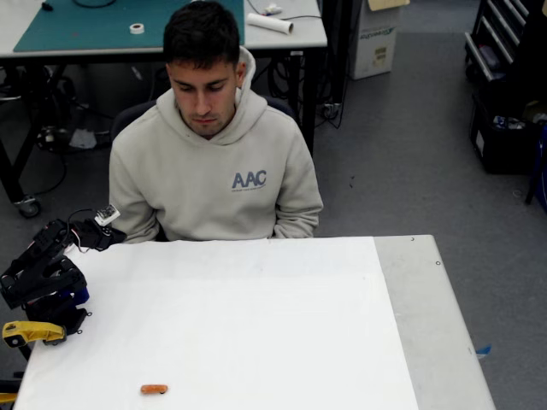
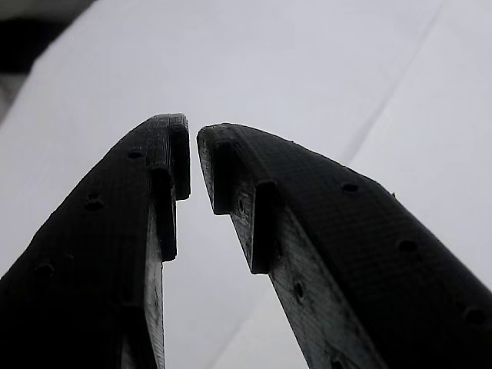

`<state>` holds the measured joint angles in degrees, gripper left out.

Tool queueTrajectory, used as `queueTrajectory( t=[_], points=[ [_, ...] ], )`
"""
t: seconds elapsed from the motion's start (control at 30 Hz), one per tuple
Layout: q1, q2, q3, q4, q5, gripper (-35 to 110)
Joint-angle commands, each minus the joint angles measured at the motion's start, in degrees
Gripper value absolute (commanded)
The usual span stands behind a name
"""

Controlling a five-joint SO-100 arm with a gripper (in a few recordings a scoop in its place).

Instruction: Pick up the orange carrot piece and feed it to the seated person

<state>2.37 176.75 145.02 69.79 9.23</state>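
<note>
In the fixed view the orange carrot piece (image 1: pixel 154 389) lies alone on the white surface (image 1: pixel 256 325), close to the near edge and left of the middle, its long side running left to right. Nothing touches it. Up and to the left of it, at the surface's left edge, stands the folded black arm (image 1: pixel 43 278), with a yellow-handled tool (image 1: pixel 32 331) just below its base. The arm's hand (image 1: pixel 107 232) points toward the far-left corner of the surface, well apart from the carrot piece, with a small white camera above it. In the wrist view the two black fingers (image 2: pixel 254 200) of the hand (image 2: pixel 193 157) rise from the bottom edge and lean toward each other; their tips are nearly together, with only a thin sliver of white between them, and they grip nothing. Behind them is plain white surface with a faint crease running diagonally. Beyond the far edge of the surface sits the seated person (image 1: pixel 214 171), in a light hooded sweatshirt printed AAC, head bent downward. Farther back stands a desk (image 1: pixel 111 30) with a green mat and a roll of tape
</note>
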Motion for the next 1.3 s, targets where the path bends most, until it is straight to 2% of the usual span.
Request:
queueTrajectory(
  t=[0.0, 0.67, 0.97, 1.27],
  points=[
    [0.8, -7.5, -7.6, 1.1, 0.4, -3],
    [24.8, -56.2, -40.0, 1.1, 0.4, -3],
    [33.5, -70.3, -50.6, 1.1, -0.1, -3],
    [43.4, -78.5, -53.8, 1.1, -14.0, -3]
  ],
)
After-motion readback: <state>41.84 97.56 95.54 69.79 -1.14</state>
